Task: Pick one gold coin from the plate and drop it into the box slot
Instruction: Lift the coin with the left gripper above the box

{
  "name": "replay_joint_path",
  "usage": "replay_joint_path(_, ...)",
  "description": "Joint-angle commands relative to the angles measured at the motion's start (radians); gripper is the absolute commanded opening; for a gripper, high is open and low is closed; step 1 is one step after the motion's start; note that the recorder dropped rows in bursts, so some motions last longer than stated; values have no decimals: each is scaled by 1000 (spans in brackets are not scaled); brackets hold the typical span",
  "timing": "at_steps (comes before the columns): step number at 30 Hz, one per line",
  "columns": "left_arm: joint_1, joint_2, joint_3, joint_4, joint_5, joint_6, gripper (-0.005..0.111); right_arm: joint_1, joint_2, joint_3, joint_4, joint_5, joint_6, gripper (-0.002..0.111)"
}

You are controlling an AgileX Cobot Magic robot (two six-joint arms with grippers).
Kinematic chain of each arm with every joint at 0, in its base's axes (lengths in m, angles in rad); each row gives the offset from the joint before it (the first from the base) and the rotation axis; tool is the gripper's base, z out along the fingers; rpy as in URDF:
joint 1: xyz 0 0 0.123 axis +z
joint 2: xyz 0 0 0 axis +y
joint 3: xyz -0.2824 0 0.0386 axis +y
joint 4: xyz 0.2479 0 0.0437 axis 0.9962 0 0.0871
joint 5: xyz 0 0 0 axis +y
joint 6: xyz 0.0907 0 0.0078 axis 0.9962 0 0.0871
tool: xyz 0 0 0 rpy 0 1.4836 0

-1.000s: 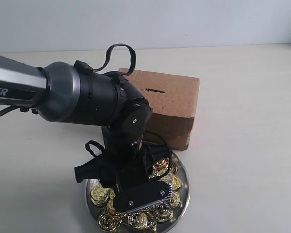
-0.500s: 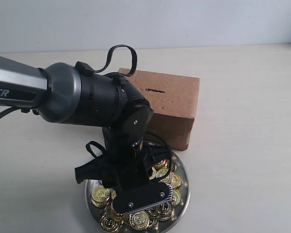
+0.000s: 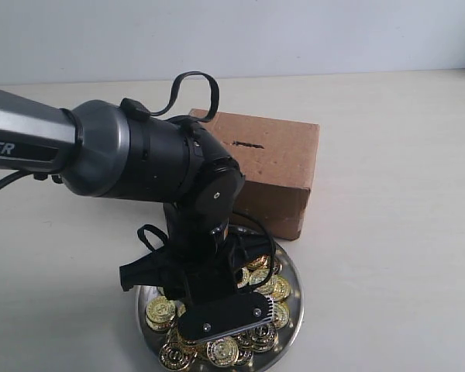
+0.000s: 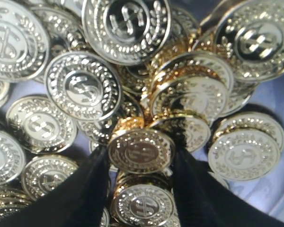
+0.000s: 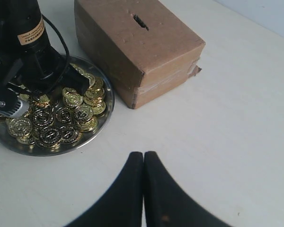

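The shiny silver plate [image 3: 295, 288] holds several gold coins [image 3: 222, 350] and stands in front of the brown box [image 3: 277, 159]. The dark slot [image 3: 246, 145] is in the box's top face. My left gripper [image 4: 141, 151] is down in the coin pile. Its two black fingers [image 4: 92, 187] are on opposite sides of one gold coin [image 4: 141, 150], but it is not yet shut on that coin. In the exterior view the wrist hides the fingertips. My right gripper [image 5: 143, 155] hovers shut and empty over bare table, apart from the plate [image 5: 102, 124] and the box [image 5: 151, 47].
The left arm [image 3: 155, 163] reaches in from the left and covers the box's left end and much of the plate. A black cable [image 3: 194, 77] loops above the wrist. Pale table top [image 3: 395, 232] lies to the right of box and plate.
The left gripper has closed slightly over the last second, while the arm held still. The box and plate have not moved.
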Motion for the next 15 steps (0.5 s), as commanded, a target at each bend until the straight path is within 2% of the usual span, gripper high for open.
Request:
replay_joint_path(1,-7,8,1,-10,-15,5,28,1,-8,6,-7,-18,1,0)
replay_joint_path(11,-7,-109,1,-10,-38,-58,28,1,-8,6,-7,-18,1,0)
replay_joint_path(13,-7,-151,1,-10,-57,-144,28,1,-8,6,-7,-18,1,0)
replay_joint_path(15,-3,-196,1,-7,-124,-299,28,1,-8,6,-7,-18,1,0)
